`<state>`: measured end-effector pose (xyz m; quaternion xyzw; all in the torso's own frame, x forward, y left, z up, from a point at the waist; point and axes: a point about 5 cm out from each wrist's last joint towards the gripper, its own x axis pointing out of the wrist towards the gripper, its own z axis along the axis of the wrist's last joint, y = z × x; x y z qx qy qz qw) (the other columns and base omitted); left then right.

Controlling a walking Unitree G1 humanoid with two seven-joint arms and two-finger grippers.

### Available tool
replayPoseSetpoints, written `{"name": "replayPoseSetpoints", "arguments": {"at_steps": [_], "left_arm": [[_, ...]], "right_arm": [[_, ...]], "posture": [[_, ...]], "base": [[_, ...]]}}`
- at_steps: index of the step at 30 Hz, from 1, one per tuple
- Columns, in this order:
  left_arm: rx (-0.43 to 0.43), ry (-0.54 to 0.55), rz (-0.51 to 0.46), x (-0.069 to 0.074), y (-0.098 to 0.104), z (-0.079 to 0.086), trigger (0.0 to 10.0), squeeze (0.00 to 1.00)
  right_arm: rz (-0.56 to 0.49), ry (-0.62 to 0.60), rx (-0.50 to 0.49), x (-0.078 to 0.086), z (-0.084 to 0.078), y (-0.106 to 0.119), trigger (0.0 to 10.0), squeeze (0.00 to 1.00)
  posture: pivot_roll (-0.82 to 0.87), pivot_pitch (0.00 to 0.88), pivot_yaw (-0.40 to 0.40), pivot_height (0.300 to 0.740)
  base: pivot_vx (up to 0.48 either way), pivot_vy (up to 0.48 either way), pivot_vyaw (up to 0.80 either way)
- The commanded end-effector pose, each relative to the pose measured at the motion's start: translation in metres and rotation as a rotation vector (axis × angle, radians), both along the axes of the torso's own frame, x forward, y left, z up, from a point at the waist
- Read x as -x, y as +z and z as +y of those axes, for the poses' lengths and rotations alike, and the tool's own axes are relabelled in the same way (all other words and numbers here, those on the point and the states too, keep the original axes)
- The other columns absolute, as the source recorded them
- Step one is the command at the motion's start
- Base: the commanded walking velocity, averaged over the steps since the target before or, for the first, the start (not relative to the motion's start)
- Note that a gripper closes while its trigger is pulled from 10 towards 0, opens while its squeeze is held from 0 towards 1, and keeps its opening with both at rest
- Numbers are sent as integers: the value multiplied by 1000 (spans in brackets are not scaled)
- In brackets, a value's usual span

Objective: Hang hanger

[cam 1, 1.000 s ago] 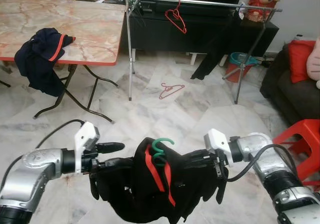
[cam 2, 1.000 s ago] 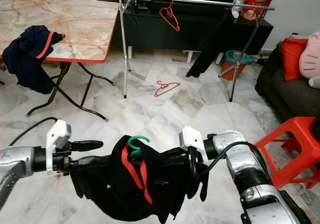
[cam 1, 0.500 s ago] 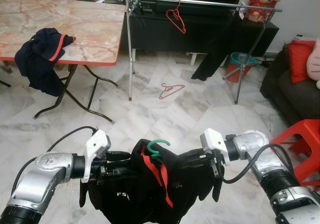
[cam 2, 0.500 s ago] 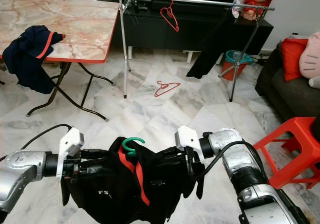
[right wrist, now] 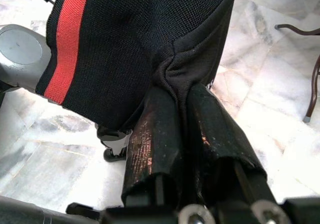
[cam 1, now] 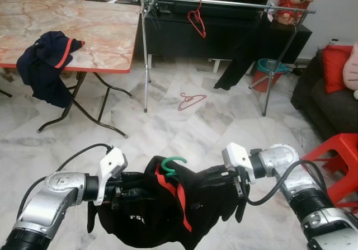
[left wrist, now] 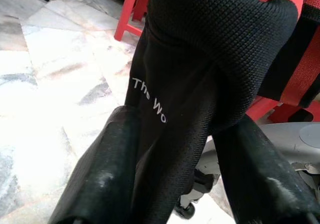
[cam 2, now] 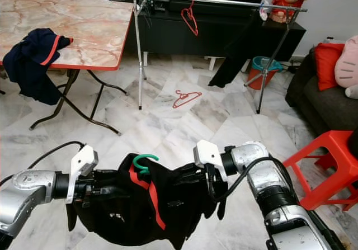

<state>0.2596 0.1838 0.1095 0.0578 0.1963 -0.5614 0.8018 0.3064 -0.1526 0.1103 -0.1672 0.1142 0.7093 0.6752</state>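
Two end effectors carry one black garment (cam 1: 168, 211) between them, low in front of me and well short of the rack (cam 1: 224, 3). My left end effector (left wrist: 175, 149) has cloth between its fingers, which stand somewhat apart, so I judge it a loose hold; my right end effector (right wrist: 182, 114) is pinched tight on a fold of the same fabric. The green hanger (cam 1: 172, 163) sits inside the garment with its hook poking up between the red stripes. I see the risks this way: the hook leans sideways, so it may miss the rail unless I level it; the looser left hold could let the cloth slide, tipping the hanger out; and the hem hangs low, so it could catch the rack's legs as I walk in. Counting things: one red hanger (cam 1: 196, 22) on the rail, one red hanger (cam 1: 192, 99) on the floor under it, one dark garment (cam 1: 238, 54) hanging from the rail, one more jacket (cam 1: 46, 65) draped off the tabletop (cam 1: 84, 32), and one red stool (cam 1: 338, 160) to my right.
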Motion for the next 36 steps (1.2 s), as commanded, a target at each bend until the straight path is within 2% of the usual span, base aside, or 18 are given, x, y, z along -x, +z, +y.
{"name": "replayPoseSetpoints", "arguments": {"at_steps": [1, 36], "left_arm": [[-11, -11, -19, -3, 2, -4, 0, 0], [39, -48, -9, -2, 5, -10, 0, 0]], "right_arm": [[-21, 24, -23, 0, 2, 7, 10000, 0], [-8, 14, -16, 1, 3, 2, 10000, 0]], "posture": [[-52, 0, -120, 740], [-60, 0, -117, 740]], "base": [[0, 0, 0], [0, 0, 0]]}}
